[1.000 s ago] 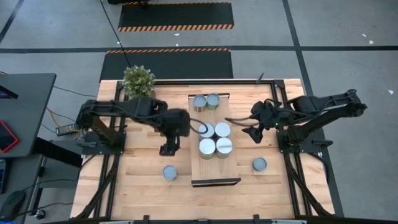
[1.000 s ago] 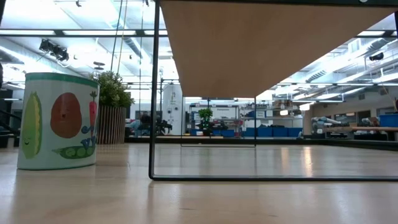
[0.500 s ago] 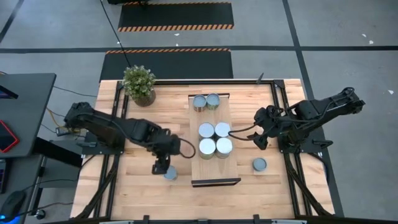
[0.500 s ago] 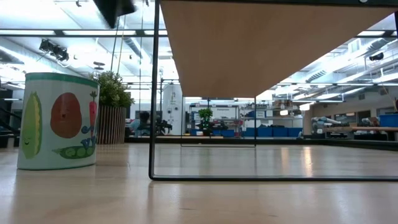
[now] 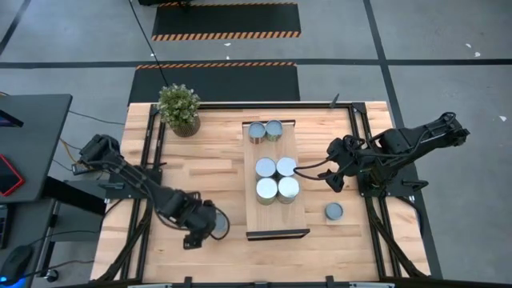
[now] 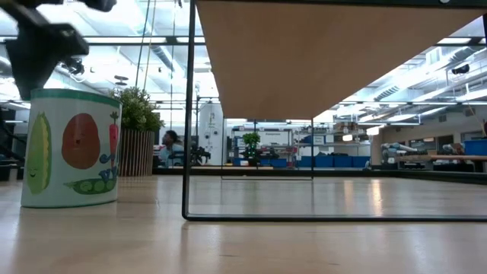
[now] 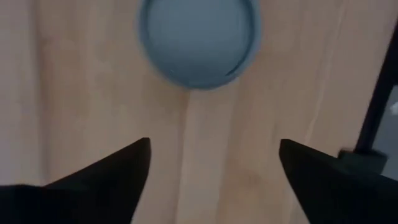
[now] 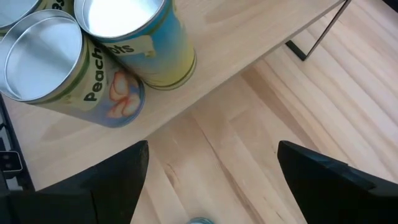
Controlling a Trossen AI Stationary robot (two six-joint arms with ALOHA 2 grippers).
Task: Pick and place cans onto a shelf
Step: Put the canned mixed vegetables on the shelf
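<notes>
A can with a grey-blue top (image 7: 199,38) stands upright on the tabletop left of the shelf. In the low view (image 6: 72,148) it shows a vegetable label. My left gripper (image 7: 211,162) hangs open just left of it, a little higher than its top, fingers pointing down, and touches nothing. From above (image 5: 210,228) it leaves much of the can in view. The shelf (image 5: 276,220) carries six cans, two at its far end (image 5: 266,131) and several at its middle (image 5: 276,178). Another can (image 5: 334,211) stands on the table right of the shelf. My right gripper (image 5: 330,178) is open and empty beside the shelf's right edge.
A potted green plant (image 5: 178,106) stands at the table's far left. The shelf's thin black leg frame (image 6: 187,152) stands close to the right of the left can. The right wrist view shows two shelf cans (image 8: 93,56) near the shelf's edge.
My left gripper has swung from beside the shelf's middle cans toward the table's near edge and come down beside the can left of the shelf. My right gripper has drawn back a little from the shelf toward the table's right edge.
</notes>
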